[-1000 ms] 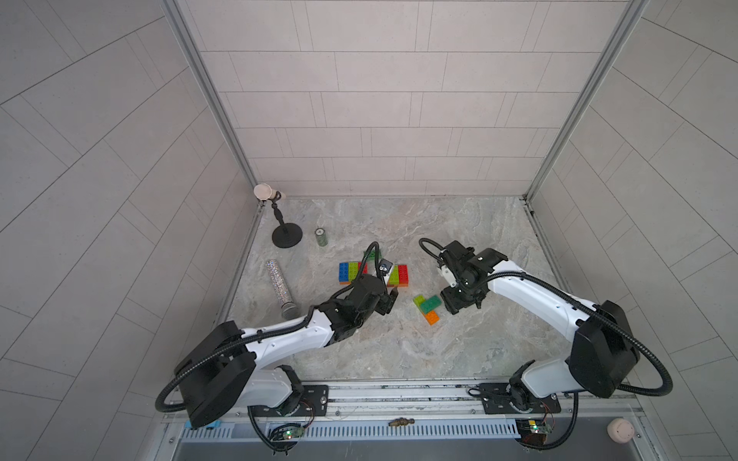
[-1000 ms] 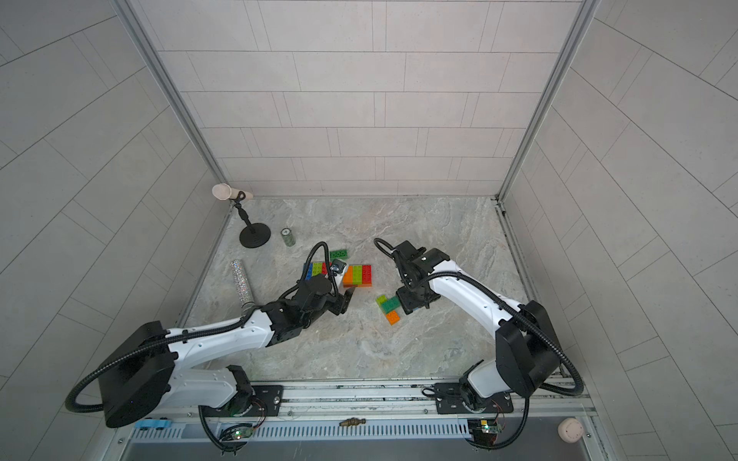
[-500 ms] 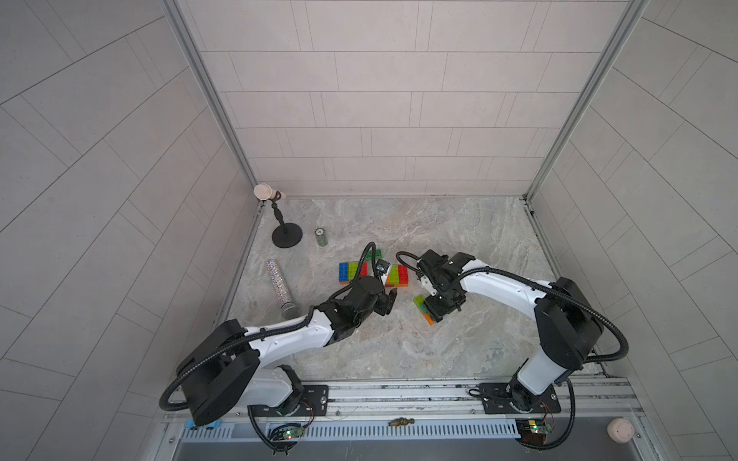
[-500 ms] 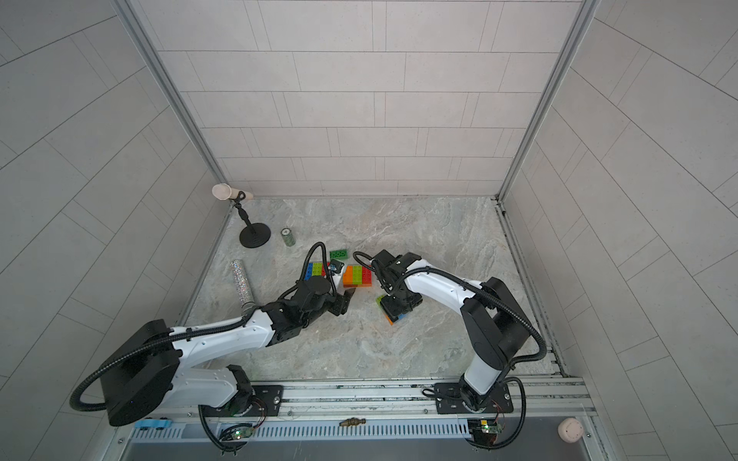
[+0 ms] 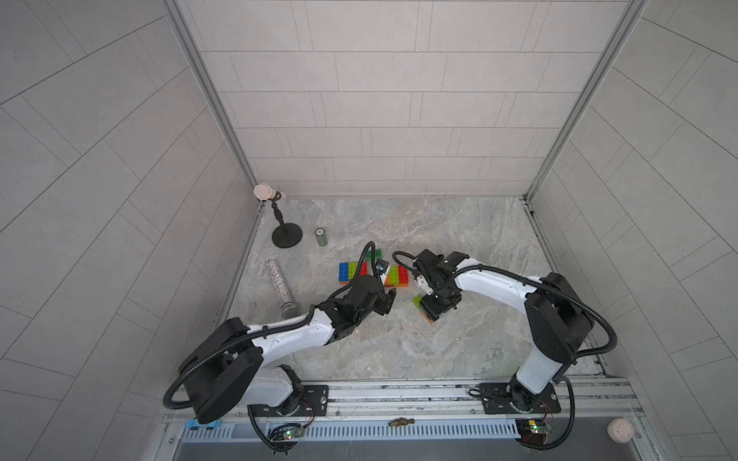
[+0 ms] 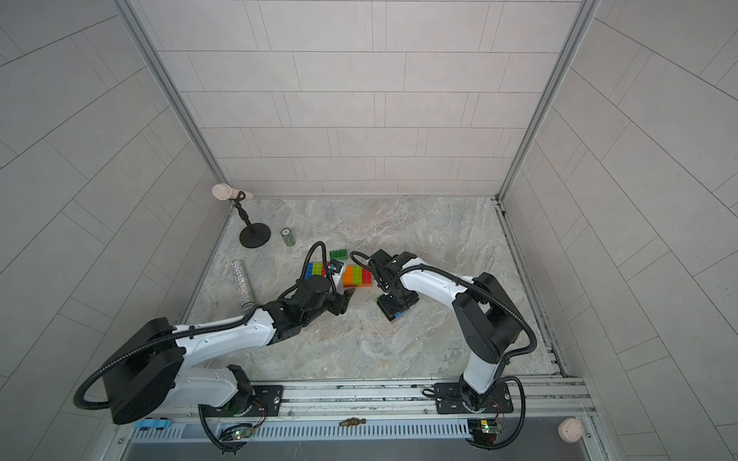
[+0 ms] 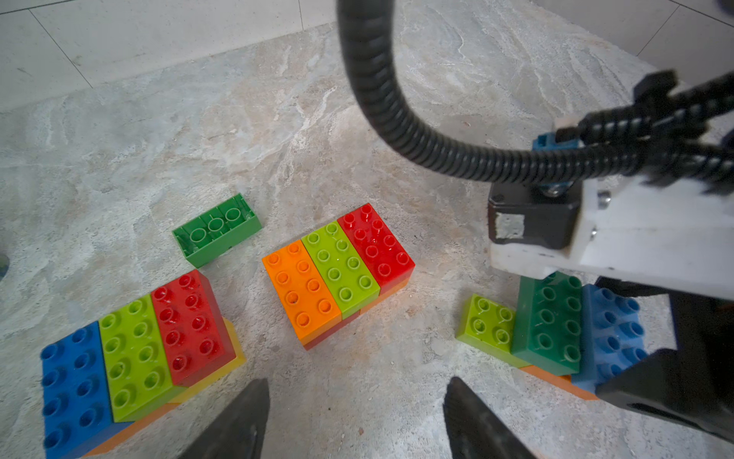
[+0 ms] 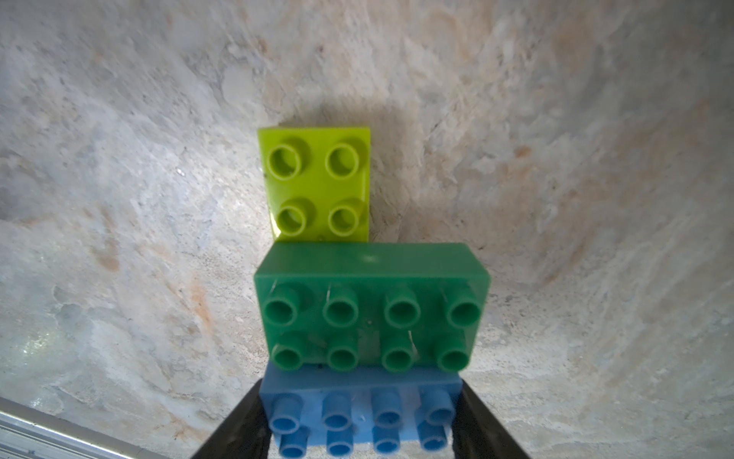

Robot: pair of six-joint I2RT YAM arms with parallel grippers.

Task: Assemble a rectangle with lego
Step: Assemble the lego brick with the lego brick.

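Two eyes high up, one on each wrist.
In both top views we look down from above the near edge, far back, taking in the whole worktop (image 5: 459, 223). Our wrist views sit low and close. The left faces the far wall (image 7: 159, 35), and both share the lime-green-blue stack (image 7: 550, 326) at the right claw (image 8: 359, 425).

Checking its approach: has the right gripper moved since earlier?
Yes: the right gripper shifted left over the unmoved brick cluster, now straddling its blue brick.

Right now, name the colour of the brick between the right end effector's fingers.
It is a blue brick; the right wrist view shows it best.
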